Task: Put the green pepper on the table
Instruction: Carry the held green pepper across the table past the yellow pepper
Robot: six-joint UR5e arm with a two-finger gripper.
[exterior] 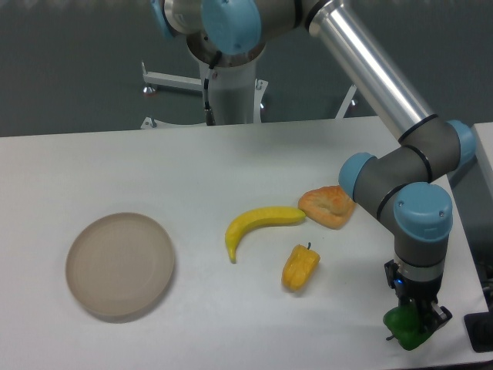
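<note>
The green pepper (pixel 406 327) is at the front right of the white table (pixel 231 162), near the right edge; whether it rests on the tabletop I cannot tell. My gripper (pixel 416 320) points down at a slant over it, its fingers around the pepper's upper part. The fingers hide part of the pepper. The gripper looks shut on the pepper.
A round beige plate (pixel 119 264) lies at the front left. A yellow banana (pixel 259 224), a yellow-orange pepper (pixel 300 267) and a croissant (pixel 327 206) lie mid-table. The arm's elbow (pixel 385 181) hangs above the croissant's right side. The table's right edge is close to the gripper.
</note>
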